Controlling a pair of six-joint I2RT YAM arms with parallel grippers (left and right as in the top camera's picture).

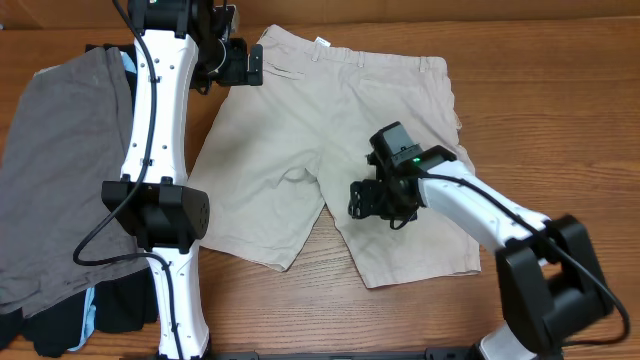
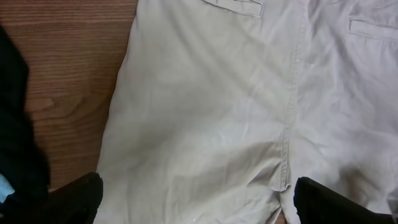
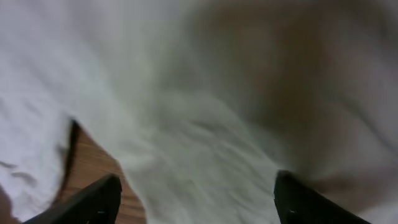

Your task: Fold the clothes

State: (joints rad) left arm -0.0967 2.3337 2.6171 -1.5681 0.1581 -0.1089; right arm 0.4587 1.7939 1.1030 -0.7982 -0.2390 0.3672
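The pale beige shorts (image 1: 300, 130) lie spread flat on the wooden table, waistband at the far side, two legs toward me. My left gripper (image 1: 240, 62) is open above the shorts' upper left part near the waistband; its view shows the left leg and centre seam (image 2: 205, 124) between the spread fingers. My right gripper (image 1: 378, 205) is open and low over the right leg's inner edge by the crotch; its blurred view shows cloth (image 3: 205, 155) between the fingers, which hold nothing.
A grey garment (image 1: 60, 170) lies at the left of the table. A black garment with light-blue trim (image 1: 75, 320) lies at the front left. Bare wood (image 1: 560, 90) shows right of the shorts.
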